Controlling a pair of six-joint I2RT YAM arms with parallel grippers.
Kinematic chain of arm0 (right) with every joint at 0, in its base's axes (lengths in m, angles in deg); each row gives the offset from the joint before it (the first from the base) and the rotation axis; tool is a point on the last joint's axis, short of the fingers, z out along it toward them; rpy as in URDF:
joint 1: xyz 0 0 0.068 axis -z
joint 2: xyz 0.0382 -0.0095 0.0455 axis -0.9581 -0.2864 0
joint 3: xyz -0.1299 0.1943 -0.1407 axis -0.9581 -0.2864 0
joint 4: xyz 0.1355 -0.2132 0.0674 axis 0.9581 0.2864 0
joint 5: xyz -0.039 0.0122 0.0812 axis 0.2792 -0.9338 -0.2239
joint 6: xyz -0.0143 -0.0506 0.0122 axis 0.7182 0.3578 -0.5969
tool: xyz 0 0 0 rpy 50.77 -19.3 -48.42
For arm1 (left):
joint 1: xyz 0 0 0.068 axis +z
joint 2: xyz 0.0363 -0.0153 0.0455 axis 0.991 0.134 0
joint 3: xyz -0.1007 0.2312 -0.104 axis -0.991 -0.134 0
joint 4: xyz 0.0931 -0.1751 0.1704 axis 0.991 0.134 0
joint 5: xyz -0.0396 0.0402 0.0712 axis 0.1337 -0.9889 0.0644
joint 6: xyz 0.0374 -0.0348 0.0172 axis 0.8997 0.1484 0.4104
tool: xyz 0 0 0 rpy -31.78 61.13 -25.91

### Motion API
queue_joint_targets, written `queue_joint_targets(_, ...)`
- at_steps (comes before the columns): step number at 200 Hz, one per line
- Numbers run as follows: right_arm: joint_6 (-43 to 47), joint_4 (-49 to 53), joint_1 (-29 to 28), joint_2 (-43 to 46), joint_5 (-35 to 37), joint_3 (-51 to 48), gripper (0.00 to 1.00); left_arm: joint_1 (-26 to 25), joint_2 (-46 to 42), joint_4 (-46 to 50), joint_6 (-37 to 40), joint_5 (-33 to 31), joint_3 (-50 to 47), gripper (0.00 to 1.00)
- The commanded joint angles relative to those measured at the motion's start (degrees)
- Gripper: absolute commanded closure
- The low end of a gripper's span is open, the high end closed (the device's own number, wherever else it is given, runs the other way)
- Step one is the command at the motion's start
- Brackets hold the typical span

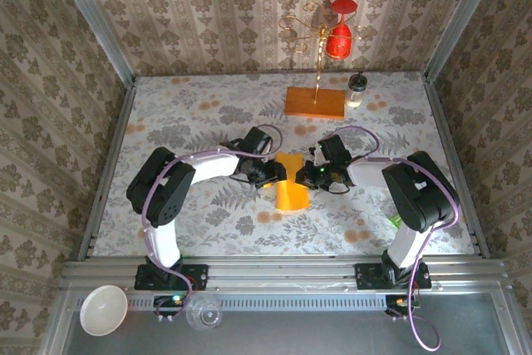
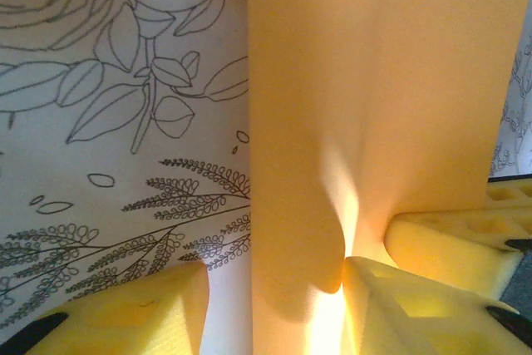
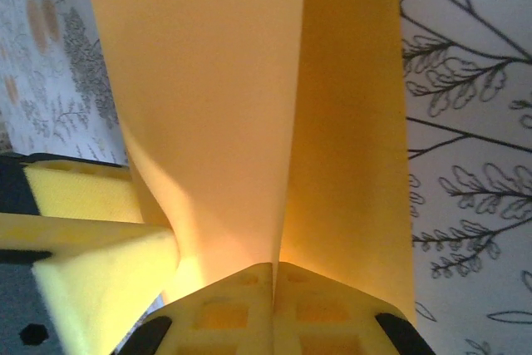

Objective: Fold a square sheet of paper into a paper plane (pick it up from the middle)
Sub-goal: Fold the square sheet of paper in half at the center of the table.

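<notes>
**Top external.**
- Item: square sheet of paper point(image 1: 292, 194), orange-yellow. It sits at the middle of the table point(image 1: 166, 122), a little toward the near edge, and reads as a narrow doubled strip raised between the two arms.
- The left gripper point(image 1: 268, 174) is against its left side and the right gripper point(image 1: 322, 175) against its right.
- A wooden block point(image 1: 315, 102) with a wire stand sits near the far edge, right of centre, well apart from the work.

**Left wrist.**
- The sheet stands upright, with the floral cloth behind it.
- The left fingers point(image 2: 133, 313) are part open and straddle the sheet's left edge. One pad lies against the paper; the other stands off, with cloth showing in the gap. There is no firm hold.

**Right wrist.**
- The right fingers point(image 3: 233, 318) are closed pad to pad, with the paper nipped in the seam between them.
- Two leaves of the sheet rise from that pinch in a narrow V.

**Step, as judged.** This looks like the centre fold, mid-way: the sheet is lifted and doubled, but no crease is pressed flat and no nose is formed.

**Next move, as judged.** The left pads need to meet squarely on both leaves, with the edges aligned. The paper is thin, so a skewed or hard squeeze would likely buckle it.
</notes>
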Motion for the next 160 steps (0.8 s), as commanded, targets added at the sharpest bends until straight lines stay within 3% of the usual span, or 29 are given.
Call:
queue_joint_targets(1,2.5,3.6,0.3,1.4,2.2,1.6,0.92,-1.1,2.7,3.9,0.9,-2.0,1.5,0.53)
queue_joint_targets(45,2.8,4.7,0.4,1.2,3.1,2.7,0.87,-2.2,6.1,7.4,0.2,-3.6,4.3,0.56)
queue_joint_targets(90,2.5,10.2,1.9,5.8,7.1,3.8,0.59,-3.5,11.4,11.3,-0.9,-7.2,6.3,0.6)
queue_joint_targets(126,3.6,13.8,6.2,13.3,10.4,0.6,0.57,-4.5,16.1,11.1,-0.9,-7.8,5.8,0.6)
queue_joint_targets(160,7.8,16.8,9.4,12.1,7.5,1.4,0.58,-5.4,17.7,10.2,-4.5,-10.1,4.4,0.6)
